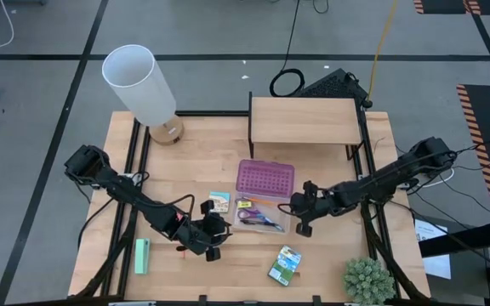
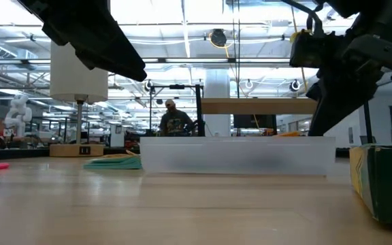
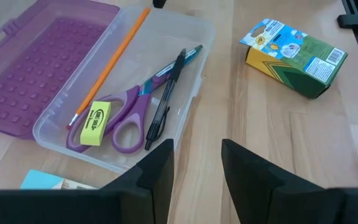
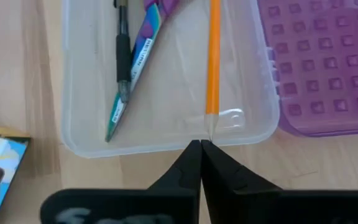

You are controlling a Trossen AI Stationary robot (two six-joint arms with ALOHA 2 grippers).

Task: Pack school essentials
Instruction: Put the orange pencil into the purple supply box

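Observation:
A clear case stands open in the middle of the table, its purple lid laid back toward the far edge. In it lie purple-handled scissors, a yellow eraser, a black pen and an orange pencil. A green-yellow crayon box lies on the table nearer the front, and a small colourful pack lies left of the case. My left gripper is open, at the case's near-left corner. My right gripper is shut at the case's right end wall. My right gripper's shut fingertips stand against the case's right end wall, just beyond the orange pencil's tip. They come in from the table's right. Whether they touch the wall or the tip, I cannot tell.
A mint-green block lies at the near left. A white lamp stands at the far left, a wooden shelf at the far middle, and a green plant at the near right corner.

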